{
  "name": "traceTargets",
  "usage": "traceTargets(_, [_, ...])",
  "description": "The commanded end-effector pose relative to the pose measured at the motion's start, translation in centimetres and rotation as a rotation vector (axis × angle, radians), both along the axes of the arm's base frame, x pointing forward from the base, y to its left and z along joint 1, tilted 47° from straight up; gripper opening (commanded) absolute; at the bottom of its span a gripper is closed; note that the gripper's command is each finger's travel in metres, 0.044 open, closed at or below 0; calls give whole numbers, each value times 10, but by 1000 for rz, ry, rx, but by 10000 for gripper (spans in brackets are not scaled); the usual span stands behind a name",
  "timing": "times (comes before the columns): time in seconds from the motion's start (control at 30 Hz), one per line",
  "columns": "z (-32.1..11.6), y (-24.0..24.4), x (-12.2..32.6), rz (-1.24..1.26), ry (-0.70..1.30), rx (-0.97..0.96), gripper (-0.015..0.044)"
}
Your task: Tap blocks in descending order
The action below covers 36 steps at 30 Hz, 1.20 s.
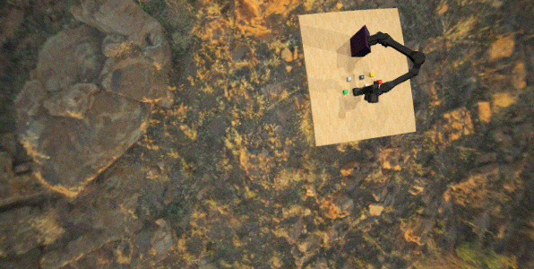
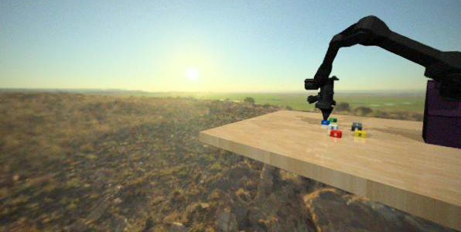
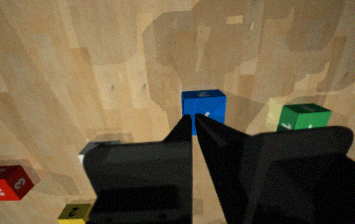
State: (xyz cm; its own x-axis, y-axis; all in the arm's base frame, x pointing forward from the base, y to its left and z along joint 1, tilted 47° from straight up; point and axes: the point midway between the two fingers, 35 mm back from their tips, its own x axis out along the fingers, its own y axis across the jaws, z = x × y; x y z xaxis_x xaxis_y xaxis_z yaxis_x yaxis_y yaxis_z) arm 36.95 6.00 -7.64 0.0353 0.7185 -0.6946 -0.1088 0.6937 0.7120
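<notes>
I see the blue block [image 3: 203,105] on the wooden table [image 3: 54,75], left of the green block [image 3: 306,116]. My gripper [image 3: 192,119] hangs directly over its near edge, fingers nearly together, gripping nothing. A red block [image 3: 8,182] sits far left.

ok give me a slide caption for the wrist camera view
Shut jaws of the gripper poised just above the blue block, with the green block beside it.

You're outdoors on open, dry scrubland: rocks [image 1: 90,98] and yellowed grass lie all around, a low sun [image 2: 192,73] sits over a flat horizon, and a bare wooden table [image 2: 294,154] stands alone among them.
</notes>
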Motion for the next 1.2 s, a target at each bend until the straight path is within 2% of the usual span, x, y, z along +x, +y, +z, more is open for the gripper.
traceTargets(0.0, [-3,4,-1,-5,8,8,20])
traceTargets(0.4, [19,-20,-2,-5,8,5,20])
traceTargets(0.57, [70,-74,-4,-5,8,1,20])
traceTargets(0.8, [72,-78,-6,-5,8,1,20])
traceTargets(1.1, [25,-119,-113,-6,14,-5,20])
traceTargets(1.17, [22,-120,-121,-5,14,-3,20])
